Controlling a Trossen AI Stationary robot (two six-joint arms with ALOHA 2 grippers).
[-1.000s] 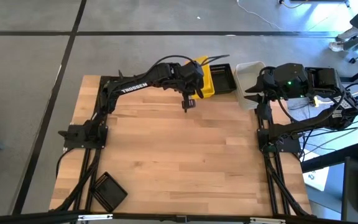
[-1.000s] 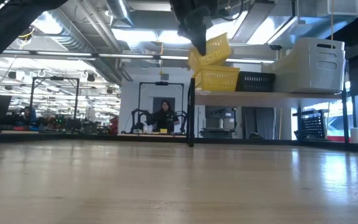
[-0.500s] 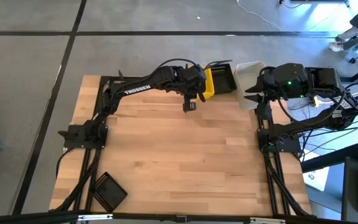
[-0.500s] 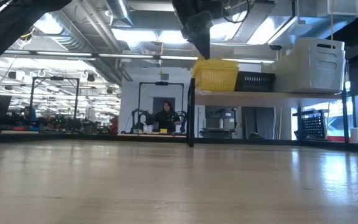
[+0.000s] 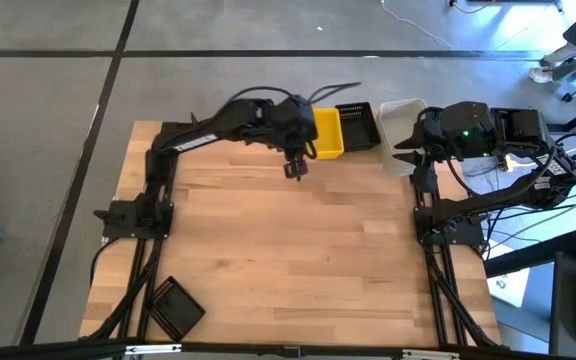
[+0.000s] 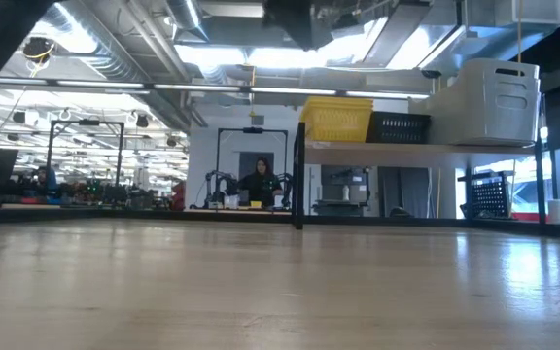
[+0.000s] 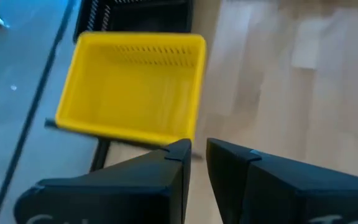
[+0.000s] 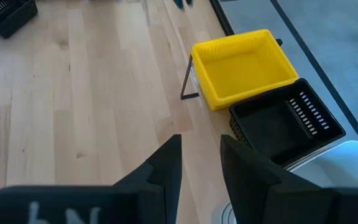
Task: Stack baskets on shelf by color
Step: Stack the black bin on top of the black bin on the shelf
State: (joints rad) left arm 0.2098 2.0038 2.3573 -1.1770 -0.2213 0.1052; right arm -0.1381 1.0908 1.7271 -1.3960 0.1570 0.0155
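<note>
- Wooden tabletop (image 5: 298, 250) fills the frame's centre; our shelf (image 5: 368, 150) runs along its top edge.
- Yellow baskets (image 5: 328, 133) sit stacked there, beside black (image 5: 357, 125) and whitish (image 5: 400, 118) ones.
- Risk: our left gripper (image 5: 293, 168), slightly parted and empty, could clip the yellow stack.
- Our right gripper (image 8: 197, 163) waits open, top right.

no readable text, labels, brands or numbers in these views except the TROSSEN label on our left arm
</note>
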